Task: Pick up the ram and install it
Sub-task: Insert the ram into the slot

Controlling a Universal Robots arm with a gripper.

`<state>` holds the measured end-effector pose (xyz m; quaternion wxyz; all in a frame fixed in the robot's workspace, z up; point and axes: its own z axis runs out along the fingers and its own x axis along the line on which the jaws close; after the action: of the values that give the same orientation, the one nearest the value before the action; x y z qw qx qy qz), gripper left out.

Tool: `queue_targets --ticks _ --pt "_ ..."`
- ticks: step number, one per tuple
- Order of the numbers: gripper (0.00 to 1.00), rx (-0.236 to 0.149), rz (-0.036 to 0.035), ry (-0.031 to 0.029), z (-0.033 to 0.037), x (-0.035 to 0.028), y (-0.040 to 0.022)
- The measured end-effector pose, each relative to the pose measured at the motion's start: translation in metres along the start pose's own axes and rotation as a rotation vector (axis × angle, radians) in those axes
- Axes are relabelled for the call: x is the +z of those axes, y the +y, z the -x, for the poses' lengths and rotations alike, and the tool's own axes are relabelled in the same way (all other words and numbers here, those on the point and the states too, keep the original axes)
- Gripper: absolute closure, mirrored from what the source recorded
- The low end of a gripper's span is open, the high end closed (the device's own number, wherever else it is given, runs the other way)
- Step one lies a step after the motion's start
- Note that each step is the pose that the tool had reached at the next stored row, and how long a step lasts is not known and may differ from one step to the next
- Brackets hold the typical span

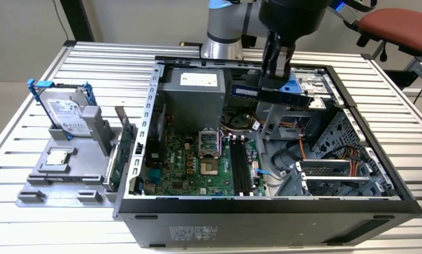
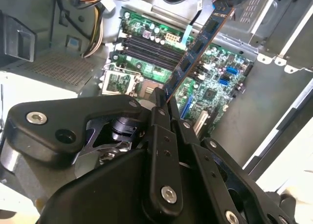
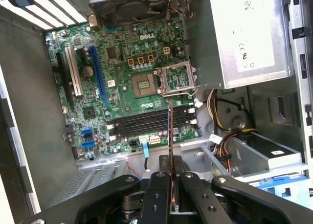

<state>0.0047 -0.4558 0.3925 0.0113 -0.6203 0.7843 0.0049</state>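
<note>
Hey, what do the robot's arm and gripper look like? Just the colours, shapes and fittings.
In the exterior view, the arm is a silver-grey metal tube with a blue ring at its joint, and its outer section is a bulky black housing. The gripper is matte black, built from flat linkage bars pinned with round silver screws, and it narrows toward its tip.

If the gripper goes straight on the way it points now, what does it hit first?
Likely the memory slots on the motherboard: the ram clamped in the gripper leads, its edge over them in the first wrist view. Depth unclear.
</note>
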Motion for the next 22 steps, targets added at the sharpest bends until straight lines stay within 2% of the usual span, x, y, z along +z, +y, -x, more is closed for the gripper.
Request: queue_targets --ticks 22 --pt "1.00 0.124 -0.0030 0.0008 0.0000 0.0000 0.0000"
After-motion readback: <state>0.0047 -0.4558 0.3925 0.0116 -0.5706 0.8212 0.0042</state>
